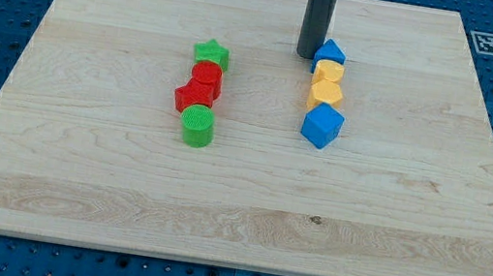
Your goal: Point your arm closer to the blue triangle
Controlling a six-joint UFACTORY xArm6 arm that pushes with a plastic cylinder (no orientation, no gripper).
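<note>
Since my tip (310, 55) stands just left of the small blue triangular block (331, 53) on the wooden board (74, 181), almost touching, little remains; no claw exists to judge.

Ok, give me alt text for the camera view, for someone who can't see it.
My tip sits on a wooden board, right beside the blue triangle on its left. That block heads a touching column toward the view's bottom: two yellow blocks, then a blue cube. Further left stands another column: green star, two red blocks, green cylinder.
</note>
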